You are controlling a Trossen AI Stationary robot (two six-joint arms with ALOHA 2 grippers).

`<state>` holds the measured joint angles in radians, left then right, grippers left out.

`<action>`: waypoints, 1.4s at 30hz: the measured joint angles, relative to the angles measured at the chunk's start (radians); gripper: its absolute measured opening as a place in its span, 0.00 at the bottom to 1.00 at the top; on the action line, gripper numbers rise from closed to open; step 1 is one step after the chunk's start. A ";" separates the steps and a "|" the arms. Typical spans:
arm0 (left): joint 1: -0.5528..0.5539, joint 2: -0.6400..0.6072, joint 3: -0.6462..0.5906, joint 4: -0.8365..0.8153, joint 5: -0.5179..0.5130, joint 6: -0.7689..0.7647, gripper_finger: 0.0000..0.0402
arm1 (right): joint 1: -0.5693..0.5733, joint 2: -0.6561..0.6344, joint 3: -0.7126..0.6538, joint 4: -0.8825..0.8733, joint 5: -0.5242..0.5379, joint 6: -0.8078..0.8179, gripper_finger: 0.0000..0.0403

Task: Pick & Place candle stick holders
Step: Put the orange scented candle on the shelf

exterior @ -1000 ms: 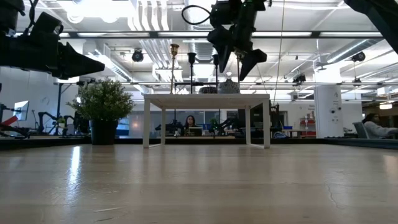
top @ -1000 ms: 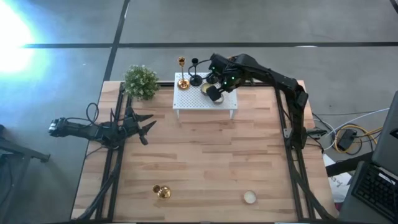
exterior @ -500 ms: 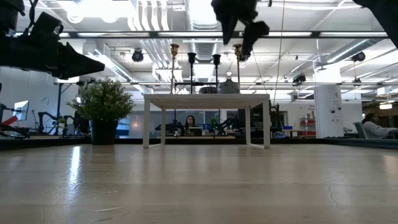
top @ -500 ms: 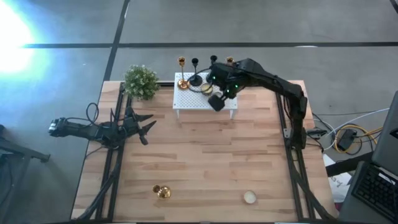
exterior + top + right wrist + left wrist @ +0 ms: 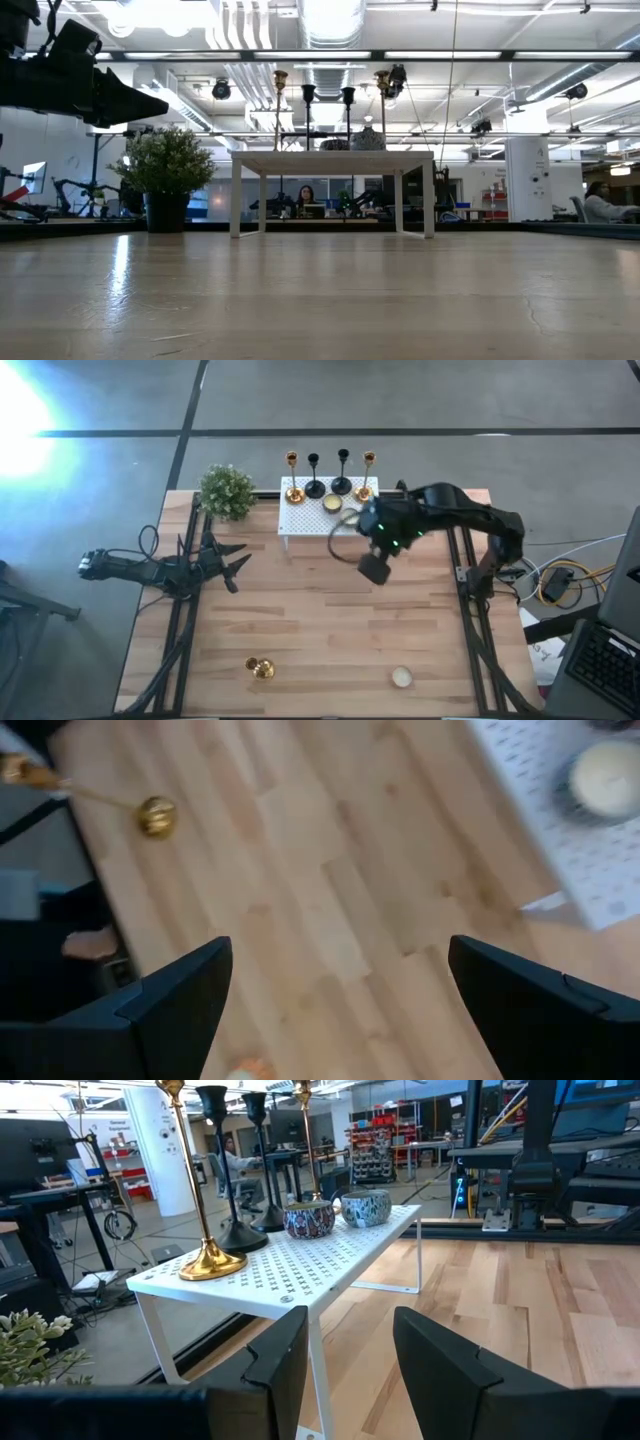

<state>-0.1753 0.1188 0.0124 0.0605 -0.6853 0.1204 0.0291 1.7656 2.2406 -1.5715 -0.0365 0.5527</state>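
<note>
Four candle stick holders stand by their round bases in a row on the far part of the white perforated rack [image 5: 330, 520]: gold [image 5: 292, 490], black [image 5: 314, 487], black [image 5: 342, 485], gold [image 5: 366, 490]. They also show in the left wrist view [image 5: 205, 1260] and in the low view [image 5: 281, 80]. Another gold holder [image 5: 260, 668] stands upright near the table's near edge and shows in the right wrist view [image 5: 150, 815]. My right gripper [image 5: 372, 565] is open and empty over the table, just near of the rack [image 5: 340, 1010]. My left gripper [image 5: 240, 565] is open and empty at the table's left [image 5: 350, 1370].
A bushy green potted plant [image 5: 227, 491] stands at the far left, beside the rack. Two small bowls [image 5: 308, 1218] sit on the rack near the holders. A white candle [image 5: 401, 677] lies near the near edge, right of centre. Bare wood lies between rack and near edge.
My right gripper has drawn back from above the rack's right part toward the table's near edge and risen out of the low view. The gold holder at the right end of the row stands free on the rack. My left arm has kept still.
</note>
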 joint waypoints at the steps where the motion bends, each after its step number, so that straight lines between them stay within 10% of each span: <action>1: 0.000 0.000 0.000 0.000 0.000 0.000 0.38 | 0.023 -0.009 -0.001 0.001 0.001 0.021 0.91; 20: 0.000 0.000 0.000 0.000 0.000 0.000 0.38 | 0.517 -0.022 -0.357 0.000 0.001 0.646 0.91; 42: 0.000 0.000 0.000 0.000 0.000 0.000 0.38 | 0.635 0.008 -0.709 0.393 -0.120 1.026 0.91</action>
<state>-0.1753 0.1188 0.0126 0.0605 -0.6853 0.1204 0.6636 1.7732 1.5316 -1.1783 -0.1570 1.5790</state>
